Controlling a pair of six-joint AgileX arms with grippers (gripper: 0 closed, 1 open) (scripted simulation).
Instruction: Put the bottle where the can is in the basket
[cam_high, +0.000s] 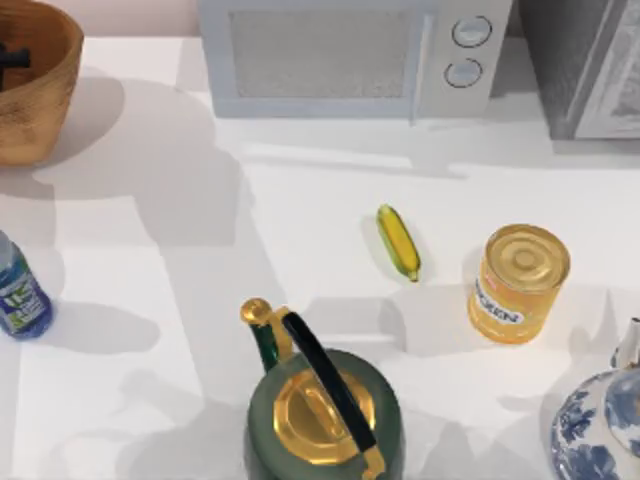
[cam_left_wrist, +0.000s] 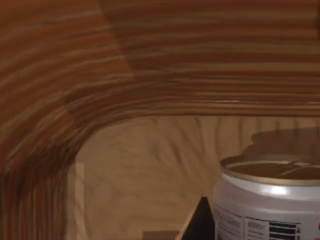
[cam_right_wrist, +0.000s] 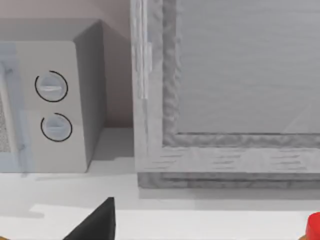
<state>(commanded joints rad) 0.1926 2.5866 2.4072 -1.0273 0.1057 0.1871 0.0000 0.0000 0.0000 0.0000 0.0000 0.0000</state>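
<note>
Reached into the basket (cam_high: 30, 120) at upper left of the top view, left gripper beside the can (cam_left_wrist: 270, 200); finger state could not be told. Bottle (cam_high: 18, 295) waited at left edge. Next, probably: grip can, lift clear.

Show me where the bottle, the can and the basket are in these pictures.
bottle (cam_high: 20, 298): top view, on its green, white and blue label.
can (cam_left_wrist: 267, 200): left wrist view, on its white side wall below the rim.
basket (cam_high: 45, 95): top view, on its woven outer wall.
</note>
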